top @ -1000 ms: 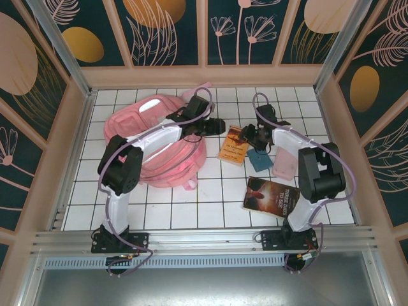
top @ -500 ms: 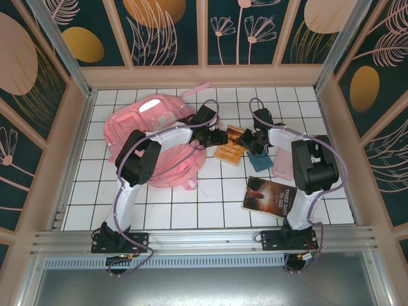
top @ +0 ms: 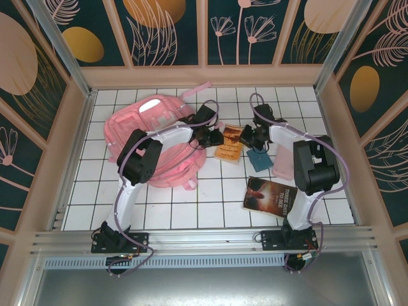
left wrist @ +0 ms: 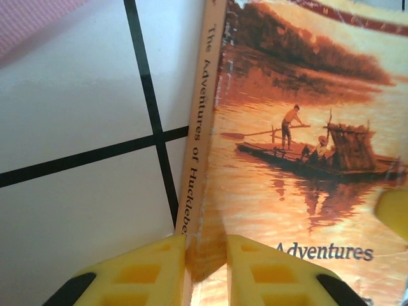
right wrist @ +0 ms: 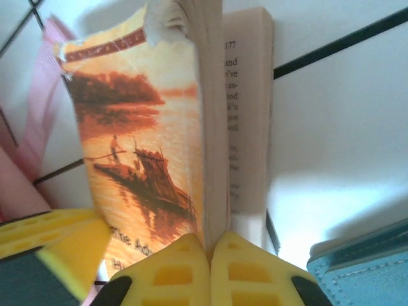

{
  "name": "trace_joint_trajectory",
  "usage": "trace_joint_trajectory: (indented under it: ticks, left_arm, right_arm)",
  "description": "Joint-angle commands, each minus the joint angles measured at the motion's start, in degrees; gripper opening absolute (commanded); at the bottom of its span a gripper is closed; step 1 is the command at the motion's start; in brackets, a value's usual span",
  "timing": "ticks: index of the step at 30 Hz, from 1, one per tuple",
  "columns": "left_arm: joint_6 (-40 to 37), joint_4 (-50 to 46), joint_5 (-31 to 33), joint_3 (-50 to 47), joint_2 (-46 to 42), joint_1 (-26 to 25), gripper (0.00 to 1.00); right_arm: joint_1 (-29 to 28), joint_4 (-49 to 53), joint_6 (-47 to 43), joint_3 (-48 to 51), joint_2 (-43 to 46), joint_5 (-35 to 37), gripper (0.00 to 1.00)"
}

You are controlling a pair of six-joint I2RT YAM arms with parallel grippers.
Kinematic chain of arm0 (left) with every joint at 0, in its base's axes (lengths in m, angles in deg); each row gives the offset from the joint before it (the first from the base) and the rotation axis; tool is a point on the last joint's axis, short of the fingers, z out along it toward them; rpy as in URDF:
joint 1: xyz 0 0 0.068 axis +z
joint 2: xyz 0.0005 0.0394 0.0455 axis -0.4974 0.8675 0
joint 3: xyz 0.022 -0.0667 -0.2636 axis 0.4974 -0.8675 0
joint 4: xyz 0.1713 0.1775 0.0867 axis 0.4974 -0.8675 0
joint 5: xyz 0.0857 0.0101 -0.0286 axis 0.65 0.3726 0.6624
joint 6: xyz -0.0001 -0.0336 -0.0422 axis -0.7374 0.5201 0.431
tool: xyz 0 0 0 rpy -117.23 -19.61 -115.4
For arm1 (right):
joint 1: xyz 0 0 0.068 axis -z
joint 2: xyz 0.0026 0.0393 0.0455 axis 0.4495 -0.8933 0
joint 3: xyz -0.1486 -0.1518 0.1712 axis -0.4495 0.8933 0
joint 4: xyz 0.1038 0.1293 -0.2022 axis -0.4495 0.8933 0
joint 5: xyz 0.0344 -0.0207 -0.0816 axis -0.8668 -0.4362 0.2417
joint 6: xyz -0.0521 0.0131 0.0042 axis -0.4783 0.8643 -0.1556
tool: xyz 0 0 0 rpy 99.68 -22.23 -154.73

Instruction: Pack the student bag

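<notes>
The student bag (top: 156,137), a large pink backpack, lies on the tiled table at the left back; a corner of it shows in the left wrist view (left wrist: 32,16). Just right of it lies an orange paperback, The Adventures of Huckleberry Finn (top: 231,146). My left gripper (top: 217,136) is shut on the book's spine edge (left wrist: 205,255). My right gripper (top: 246,136) is shut on the front cover and a thin sheaf of pages at the opposite edge (right wrist: 209,250), so the book (right wrist: 146,140) gapes open, with printed pages showing.
A teal notebook (top: 259,159) lies just right of the orange book, its corner close to my right fingers (right wrist: 363,268). A pink flat case (top: 284,162) lies further right. A dark book (top: 271,196) rests nearer the front. Wooden walls ring the table.
My left gripper came down to the book's left edge and closed on its spine. The right gripper closed on the cover and pages.
</notes>
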Motion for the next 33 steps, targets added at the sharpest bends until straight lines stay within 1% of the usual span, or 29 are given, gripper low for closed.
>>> trace_joint_trajectory:
  ticks: [1,3,6,7,10,16,20,23,26,30,32,33]
  left_arm:
    - [-2.12,-2.52,-0.08,1.73,1.00,-0.67,0.28]
    - [-2.73,-2.74,-0.34,2.23,-0.63,-0.19,0.35]
    - [-3.10,-2.56,-1.26,2.72,-3.89,1.10,0.50]
    - [-3.11,-2.00,-1.98,2.44,-5.41,1.69,0.56]
    - [-3.57,1.01,-6.35,0.66,-9.66,3.90,0.68]
    - [-1.52,8.15,-13.51,-6.26,-17.79,9.21,0.82]
    - [0.67,14.98,-21.18,-10.86,-20.73,10.80,0.87]
    - [0.70,15.41,-21.81,-11.42,-21.48,10.75,0.91]
    - [0.70,15.08,-22.09,-10.91,-20.70,10.83,0.92]
    - [3.18,18.30,-25.03,-10.19,-19.71,10.83,0.88]
    - [3.79,19.80,-26.38,-9.76,-19.82,10.83,0.81]
    - [3.91,20.37,-26.99,-9.64,-20.01,10.83,0.75]
  right_arm:
    - [-0.47,1.31,-1.92,-1.93,2.63,1.60,0.00]
    - [-0.18,0.85,-2.72,-1.84,3.92,1.68,0.00]
    - [0.82,-0.78,-4.85,-1.71,6.47,-0.11,0.00]
    - [1.41,-1.77,-5.85,-1.68,7.16,-2.33,0.00]
    - [3.43,-4.68,-7.95,-1.79,9.20,-10.30,0.00]
    - [4.87,-10.46,-9.60,-2.67,12.13,-25.00,0.00]
    - [4.71,-14.60,-8.24,-2.92,12.37,-33.69,0.00]
    - [4.74,-17.82,-6.39,-2.76,11.96,-38.46,0.00]
    - [4.78,-20.79,-4.44,-3.26,11.17,-43.44,0.00]
    - [4.79,-21.98,-2.95,-4.77,9.62,-46.93,0.00]
    - [4.79,-21.77,-2.77,-5.28,8.76,-47.23,0.00]
    - [4.79,-21.63,-2.77,-5.47,8.53,-47.15,0.00]
